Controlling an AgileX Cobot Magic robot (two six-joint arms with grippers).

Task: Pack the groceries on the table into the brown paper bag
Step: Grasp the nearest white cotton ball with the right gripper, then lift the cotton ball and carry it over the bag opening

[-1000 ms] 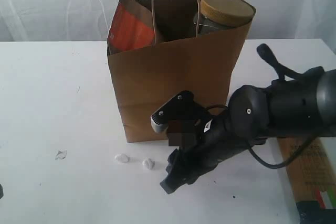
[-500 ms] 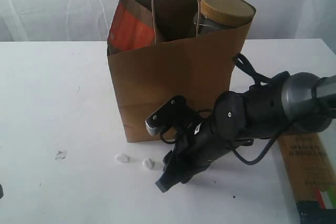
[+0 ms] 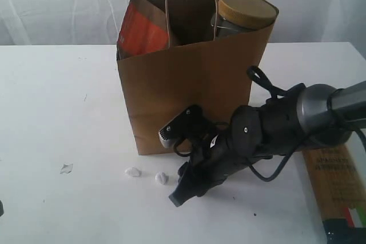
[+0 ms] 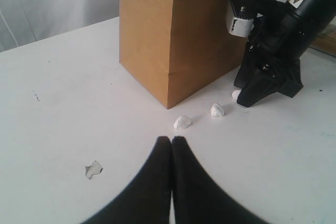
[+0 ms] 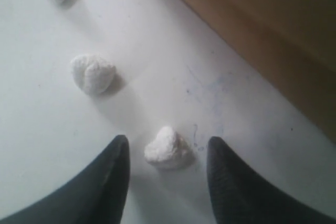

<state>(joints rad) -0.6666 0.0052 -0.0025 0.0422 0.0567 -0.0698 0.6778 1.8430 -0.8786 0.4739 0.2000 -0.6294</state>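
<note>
The brown paper bag (image 3: 189, 84) stands upright on the table (image 3: 57, 112). A brown pouch with an orange-red panel (image 3: 143, 31) and a tan-lidded clear jar (image 3: 246, 12) stick out of its top. The long spaghetti packet (image 3: 337, 178) lies flat at the right edge. My right gripper (image 3: 178, 197) is low over the table in front of the bag, open, fingers either side of a small white pebble (image 5: 167, 148) that rests on the table. In the left wrist view my left gripper (image 4: 171, 139) is shut and empty, pointing at the bag's corner (image 4: 168, 51).
Two more white pebbles (image 3: 132, 172) (image 3: 162, 178) lie in front of the bag, just left of the right gripper. A small torn scrap (image 3: 66, 168) lies further left. A white curtain hangs behind the table.
My right arm has dropped lower and shifted slightly left, bringing its gripper down to the pebbles in front of the bag. The left gripper has stayed shut.
</note>
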